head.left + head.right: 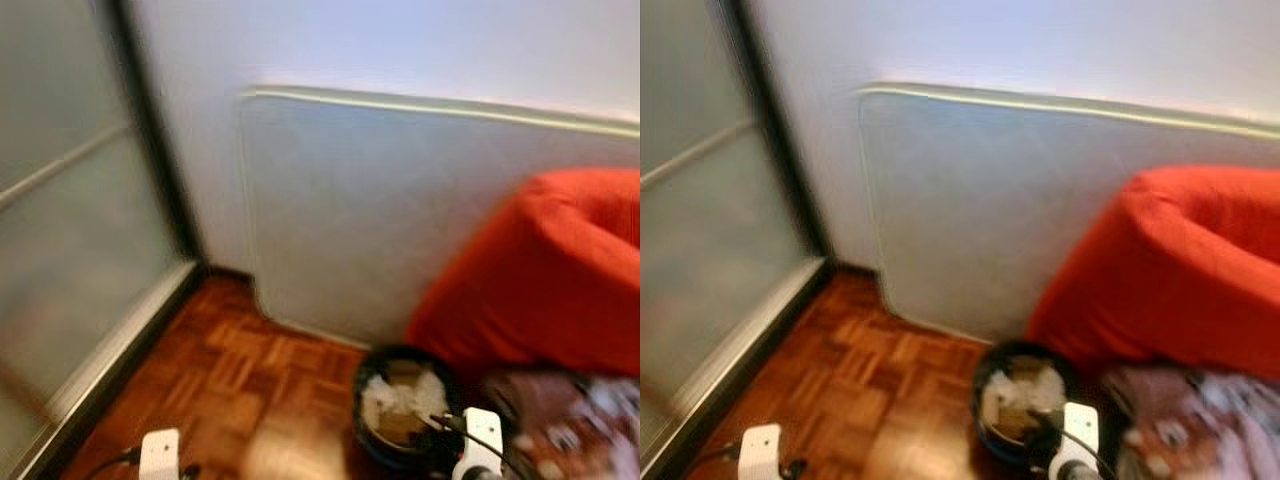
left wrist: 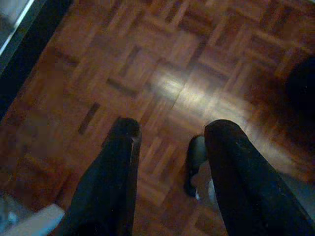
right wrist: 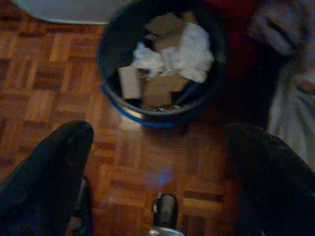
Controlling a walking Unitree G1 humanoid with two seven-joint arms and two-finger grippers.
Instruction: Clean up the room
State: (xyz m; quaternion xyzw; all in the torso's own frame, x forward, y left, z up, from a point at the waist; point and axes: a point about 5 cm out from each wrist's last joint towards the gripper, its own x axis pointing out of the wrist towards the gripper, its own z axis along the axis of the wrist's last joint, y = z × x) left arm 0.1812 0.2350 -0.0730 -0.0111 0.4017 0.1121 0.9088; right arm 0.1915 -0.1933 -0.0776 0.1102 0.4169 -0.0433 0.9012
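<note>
A dark round bin with a blue rim stands on the parquet floor at the foot of the wall. It holds crumpled white paper and cardboard scraps. My right gripper hangs open above the floor just short of the bin, with nothing between its fingers. My left gripper also hangs open over bare parquet. Both wrists show at the bottom edge of the eye views.
A big red beanbag leans on the wall to the right of the bin. Patterned cloth lies on the floor below it. A pale panel rests against the wall, and a frosted sliding door closes the left side.
</note>
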